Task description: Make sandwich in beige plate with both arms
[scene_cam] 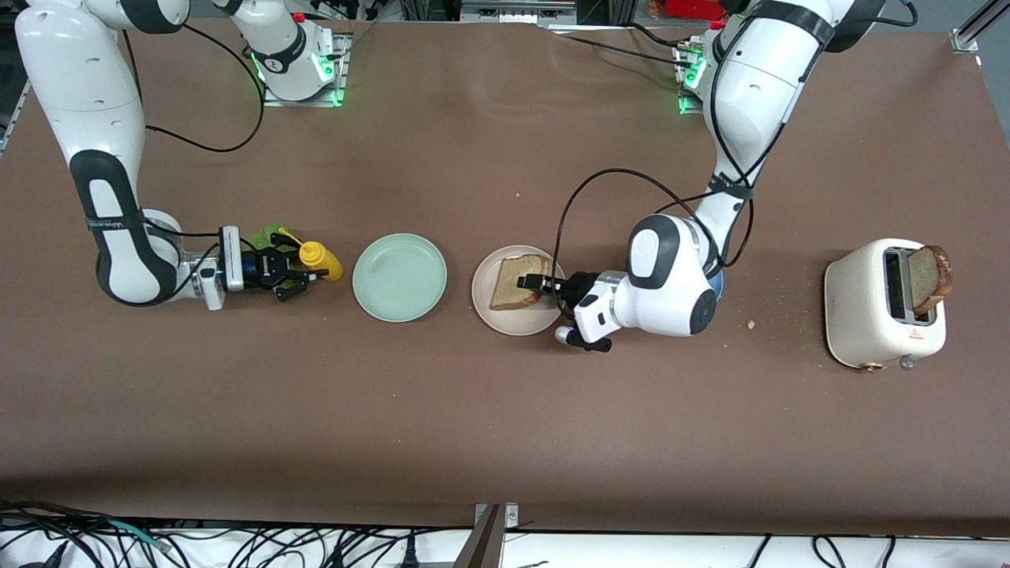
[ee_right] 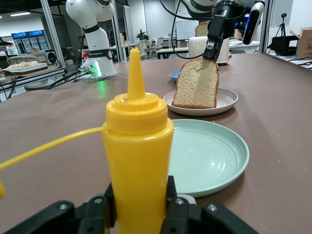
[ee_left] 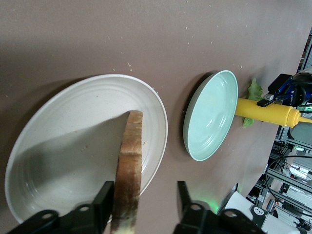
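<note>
1. My left gripper (scene_cam: 533, 282) releases the square light-brown bread slice (scene_cam: 517, 282), still on edge with its lower edge on the round pale beige plate (scene_cam: 506, 320); I'd tip it flat toward the plate's middle
2. My right gripper (scene_cam: 304, 274) clamps the yellow squeeze bottle (scene_cam: 322, 261) beside the ruffled green lettuce (scene_cam: 269, 233)
3. The mint-green plate (scene_cam: 399, 277) holds nothing; the cream toaster (scene_cam: 876, 308) holds a second slice (scene_cam: 928, 278)

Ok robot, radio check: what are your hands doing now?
Left end effector over beige plate, releasing bread slice on edge. Right end effector at mustard bottle. Second slice in toaster.
</note>
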Robot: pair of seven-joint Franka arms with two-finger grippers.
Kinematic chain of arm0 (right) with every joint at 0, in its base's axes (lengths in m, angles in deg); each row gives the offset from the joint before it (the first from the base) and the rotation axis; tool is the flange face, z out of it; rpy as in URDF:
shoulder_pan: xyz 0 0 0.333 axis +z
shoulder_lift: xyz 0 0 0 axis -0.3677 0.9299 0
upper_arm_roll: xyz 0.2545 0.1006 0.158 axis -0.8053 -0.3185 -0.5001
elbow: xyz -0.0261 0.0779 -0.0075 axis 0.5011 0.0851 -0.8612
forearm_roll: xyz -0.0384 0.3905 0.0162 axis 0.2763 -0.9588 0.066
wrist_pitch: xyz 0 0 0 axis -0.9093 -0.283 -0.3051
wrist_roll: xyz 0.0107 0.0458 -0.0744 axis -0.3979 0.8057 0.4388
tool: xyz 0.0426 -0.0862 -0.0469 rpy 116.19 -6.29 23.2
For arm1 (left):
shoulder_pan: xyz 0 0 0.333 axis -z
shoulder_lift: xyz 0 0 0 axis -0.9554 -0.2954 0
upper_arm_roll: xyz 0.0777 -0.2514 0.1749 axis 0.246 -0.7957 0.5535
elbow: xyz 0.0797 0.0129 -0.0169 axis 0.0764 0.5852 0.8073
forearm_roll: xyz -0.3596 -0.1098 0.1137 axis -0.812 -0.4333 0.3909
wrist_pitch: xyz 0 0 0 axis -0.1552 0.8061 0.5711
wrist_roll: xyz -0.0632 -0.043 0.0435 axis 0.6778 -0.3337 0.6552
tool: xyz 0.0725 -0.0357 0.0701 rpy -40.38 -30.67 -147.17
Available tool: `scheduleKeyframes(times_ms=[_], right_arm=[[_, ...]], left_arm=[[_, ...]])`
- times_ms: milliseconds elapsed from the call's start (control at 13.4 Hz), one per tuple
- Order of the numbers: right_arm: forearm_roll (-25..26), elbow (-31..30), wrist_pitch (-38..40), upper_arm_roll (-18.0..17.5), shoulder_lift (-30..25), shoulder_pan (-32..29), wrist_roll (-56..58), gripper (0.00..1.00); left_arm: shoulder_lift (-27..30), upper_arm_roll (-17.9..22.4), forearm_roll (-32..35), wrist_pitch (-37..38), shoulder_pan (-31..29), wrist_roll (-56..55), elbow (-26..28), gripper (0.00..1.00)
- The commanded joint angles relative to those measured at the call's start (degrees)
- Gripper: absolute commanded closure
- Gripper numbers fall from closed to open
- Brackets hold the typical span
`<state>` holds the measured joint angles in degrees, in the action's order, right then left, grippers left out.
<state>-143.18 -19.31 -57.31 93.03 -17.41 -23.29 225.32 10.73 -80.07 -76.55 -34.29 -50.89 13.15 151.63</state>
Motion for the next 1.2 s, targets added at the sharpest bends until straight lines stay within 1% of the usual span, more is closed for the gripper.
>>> scheduleKeyframes(times_ms=[0,75,224,374,448,523,822,897,971,1121], right_arm=[[-1.3,0.3,2.1,0.0,-0.3,-0.8,-0.1,1.00],[-1.3,0.6,2.6,0.3,-0.7,-0.8,-1.8,1.00],[-0.2,1.8,2.9,0.5,-3.6,-0.2,-10.7,1.00],[3.9,4.0,2.7,0.4,-5.3,-0.2,-17.7,1.00],[4.9,5.0,2.7,0.4,-6.0,0.0,-20.3,1.00],[6.3,6.2,2.6,0.3,-6.6,0.4,-23.6,1.00],[13.9,13.1,2.1,0.3,-8.3,4.1,-38.4,1.00],[14.8,14.6,2.0,0.3,-8.3,5.1,-43.1,1.00],[16.2,16.5,1.6,0.4,-8.3,7.5,-47.7,1.00],[21.9,20.6,-0.3,0.3,-8.3,11.1,-55.9,1.00]], left_arm=[[-0.3,0.6,0.8,-0.1,-0.1,-0.4,-0.9,0.33],[-0.1,0.6,1.4,0.0,-0.5,-0.5,-0.9,0.31],[0.1,0.9,1.5,0.1,-1.5,-0.5,-0.9,0.27],[0.6,1.7,2.0,0.5,-2.7,-2.0,-0.8,0.21],[1.0,2.0,3.3,0.5,-3.1,-3.0,-0.9,0.12],[1.8,2.0,5.3,0.5,-3.9,-4.9,-0.9,0.00],[4.7,2.0,12.5,1.8,-7.2,-7.3,-0.9,0.00],[5.7,2.0,14.6,1.9,-8.3,-8.0,-0.7,0.00],[6.4,2.0,17.4,2.6,-9.5,-8.3,-0.7,0.00],[7.8,2.0,21.0,5.0,-12.7,-8.0,-0.9,0.00]])
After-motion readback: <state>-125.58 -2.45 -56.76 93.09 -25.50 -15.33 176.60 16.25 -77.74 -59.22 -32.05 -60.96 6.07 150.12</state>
